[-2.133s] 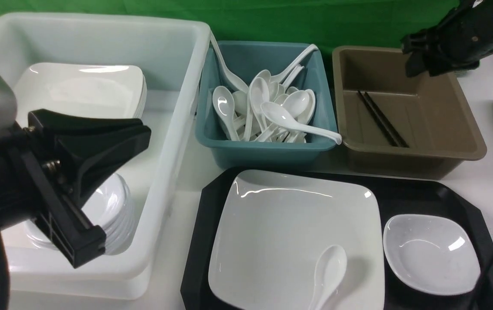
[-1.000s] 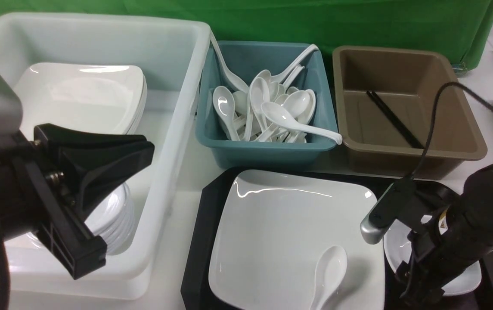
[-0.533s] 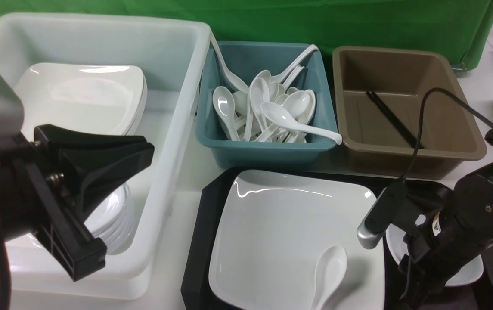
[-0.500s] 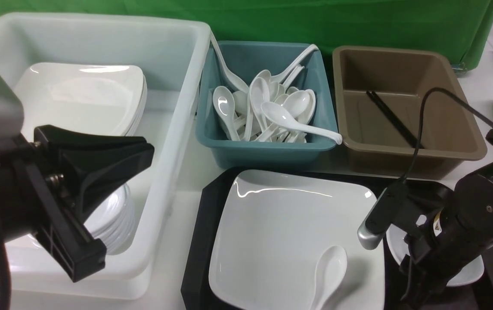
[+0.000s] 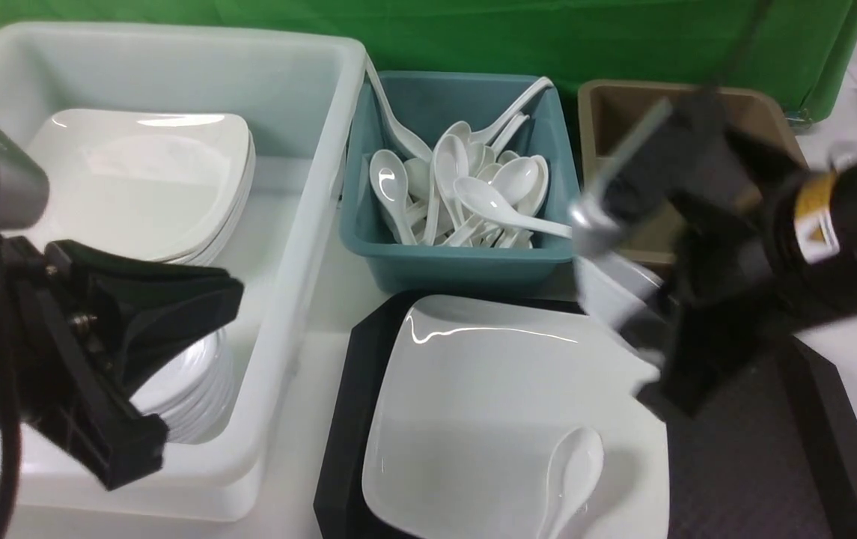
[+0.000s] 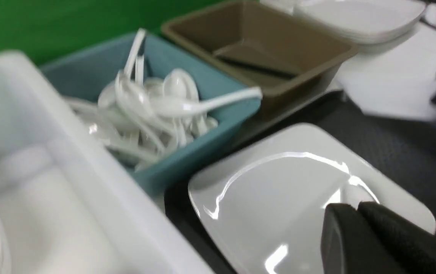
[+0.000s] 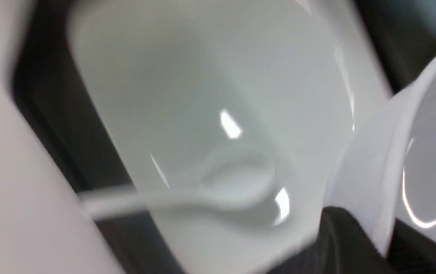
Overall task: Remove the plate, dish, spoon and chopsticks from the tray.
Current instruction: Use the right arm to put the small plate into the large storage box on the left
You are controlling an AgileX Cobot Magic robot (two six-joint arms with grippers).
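In the front view, the right tool [image 5: 649, 340] hangs at centre right of the frame. It is clamped on the rim of the dish [image 5: 611, 296], which tilts clear of the tray [image 5: 757, 449] above the plate's upper-right corner. The plate [image 5: 488, 389] fills the tray's left half. The spoon [image 5: 574, 471] lies on the plate's lower right, bowl upward in the frame and handle running off the bottom edge. A stack of small dishes [image 5: 188, 382] sits in the white tub [image 5: 323, 187] at lower left. I reckon the dish must travel leftward, right across the plate, to reach that stack. The left tool [image 5: 203, 299] stands much nearer to it, closed and holding nothing.

The left wrist view is blurred. The black fingers [image 6: 358, 236] are pressed together over a corner of the plate, empty. Beyond the plate, a dark line in the brown tub [image 6: 278, 49] looks like the chopsticks [image 6: 256, 66], already off the tray.

In the right wrist view, the dish's rim is pinched against a black finger [image 7: 339, 236]. The plate and spoon lie beneath it, apart from it.
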